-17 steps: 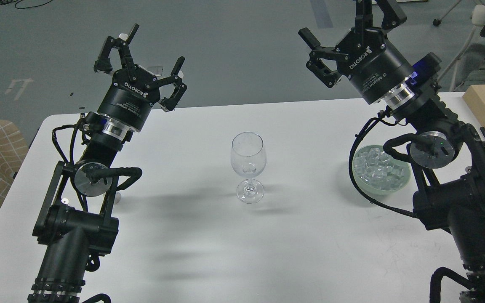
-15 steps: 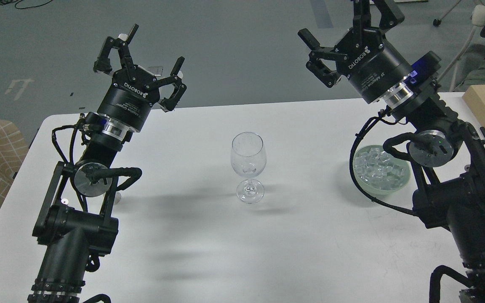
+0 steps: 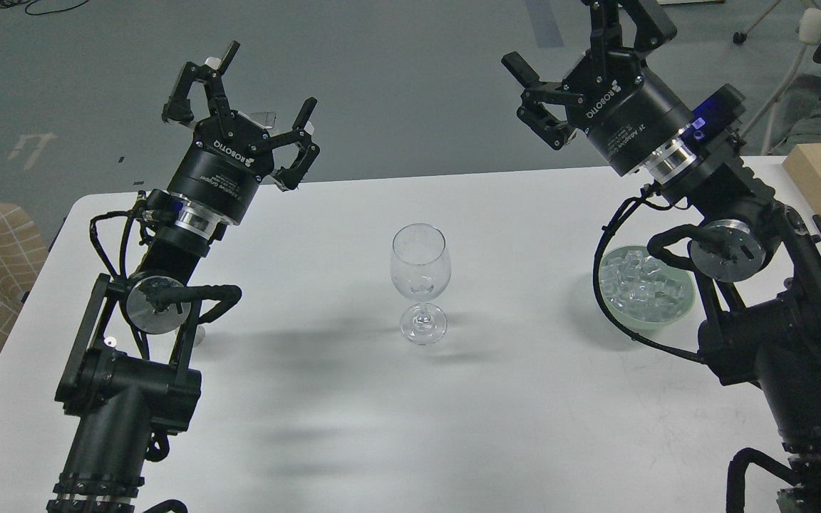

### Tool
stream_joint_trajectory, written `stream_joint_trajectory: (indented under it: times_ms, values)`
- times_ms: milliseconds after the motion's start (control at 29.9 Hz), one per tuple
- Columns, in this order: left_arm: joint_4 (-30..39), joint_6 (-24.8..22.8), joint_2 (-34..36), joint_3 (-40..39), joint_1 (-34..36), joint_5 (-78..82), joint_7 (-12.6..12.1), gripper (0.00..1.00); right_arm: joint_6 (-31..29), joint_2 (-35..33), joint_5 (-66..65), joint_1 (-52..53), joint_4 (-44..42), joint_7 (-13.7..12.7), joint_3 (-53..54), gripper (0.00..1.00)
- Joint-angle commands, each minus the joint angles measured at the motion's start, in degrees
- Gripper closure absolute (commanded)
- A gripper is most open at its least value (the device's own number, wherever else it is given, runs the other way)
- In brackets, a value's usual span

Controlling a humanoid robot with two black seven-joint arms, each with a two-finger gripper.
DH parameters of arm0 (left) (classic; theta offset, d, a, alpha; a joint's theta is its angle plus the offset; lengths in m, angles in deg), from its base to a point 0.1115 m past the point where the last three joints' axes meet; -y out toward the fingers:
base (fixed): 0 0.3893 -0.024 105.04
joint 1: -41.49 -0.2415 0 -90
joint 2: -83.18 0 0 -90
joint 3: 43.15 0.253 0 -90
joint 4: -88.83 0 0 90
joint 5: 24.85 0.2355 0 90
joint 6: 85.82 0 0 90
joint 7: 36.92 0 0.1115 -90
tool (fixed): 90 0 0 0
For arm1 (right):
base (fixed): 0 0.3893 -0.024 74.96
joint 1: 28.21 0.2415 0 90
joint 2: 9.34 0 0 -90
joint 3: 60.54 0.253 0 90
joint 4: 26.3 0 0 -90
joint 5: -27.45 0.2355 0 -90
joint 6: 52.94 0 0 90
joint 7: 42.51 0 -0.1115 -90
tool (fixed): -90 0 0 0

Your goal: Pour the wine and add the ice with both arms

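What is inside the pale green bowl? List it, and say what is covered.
The green bowl holds the ice, a heap of small clear cubes. A black cable crosses its left rim and the right arm's joint disc covers its right edge, so anything beneath the heap cannot be seen.

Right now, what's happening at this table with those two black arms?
Nothing is being handled yet. The robot's left tool and right tool both hang open and empty above the white table. An empty clear stemmed wine glass stands upright in the middle. The small clear ice cubes sit in a pale green bowl beside the right arm. No wine bottle is in view, so neither pouring nor adding ice has begun.
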Motion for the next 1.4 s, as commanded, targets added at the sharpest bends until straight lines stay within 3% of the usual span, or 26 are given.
stream_joint_trajectory:
  times_ms: [0,334,535,902,1370]
  values:
    - [0.0,0.0,0.0,0.0,0.2,0.1,0.1,0.0,0.0,0.0,0.0,0.1,0.0,0.0,0.0,0.0]
    - [1.9,0.0,0.0,-0.2,0.9,0.0,0.8,0.0,0.0,0.0,-0.1,-0.2,-0.4,-0.1,-0.1,0.0]
    - [4.6,7.3,0.0,-0.3,0.3,-2.5,1.0,0.0,0.0,0.0,-0.1,-1.2,0.1,-0.1,-0.3,0.0]
    - [4.1,7.1,0.0,0.0,0.9,-2.7,0.7,0.0,0.0,0.0,-0.1,-1.1,0.3,0.0,-0.3,0.0]
    - [3.1,3.6,0.0,1.2,0.6,-1.9,0.8,0.0,0.0,0.0,0.0,-1.1,0.4,0.0,-0.7,0.0]
